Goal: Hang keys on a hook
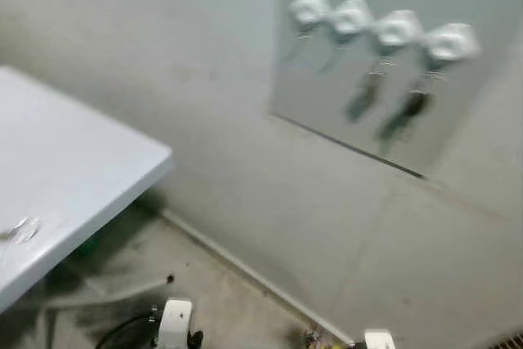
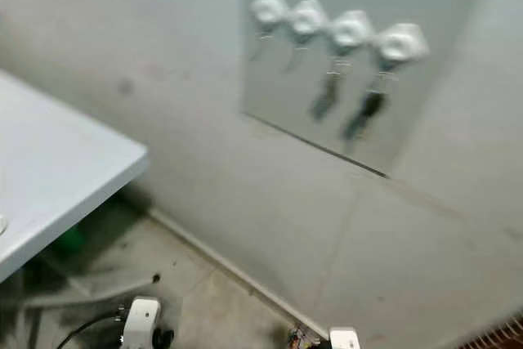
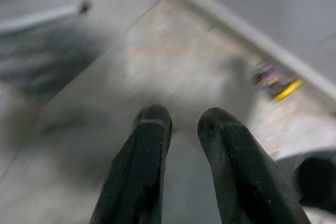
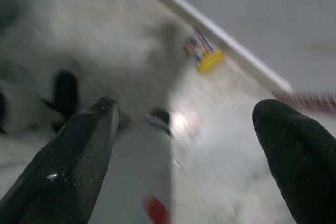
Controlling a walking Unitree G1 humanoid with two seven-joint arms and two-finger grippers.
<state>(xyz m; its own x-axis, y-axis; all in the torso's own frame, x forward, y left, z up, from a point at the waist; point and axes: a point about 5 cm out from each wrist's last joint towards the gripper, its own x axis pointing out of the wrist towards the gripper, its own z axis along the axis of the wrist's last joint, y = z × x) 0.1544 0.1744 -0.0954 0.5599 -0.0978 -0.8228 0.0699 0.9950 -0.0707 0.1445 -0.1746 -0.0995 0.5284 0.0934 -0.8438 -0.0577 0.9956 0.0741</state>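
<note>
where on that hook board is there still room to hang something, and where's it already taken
On the wall board, the two left hooks look bare, though the picture is blurred. The two right hooks are taken: dark keys hang below them. The white table at the left has a wide bare top for setting things down.

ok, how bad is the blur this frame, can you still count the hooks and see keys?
Left eye view: motion-smeared, yet four white wall hooks still count, with dark keys hanging from the right two; white table edge soft. Right eye view: same smear. Left wrist view: floor streaked, black fingers fairly sharp. Right wrist view: floor blurred, bright glare patch.
</note>
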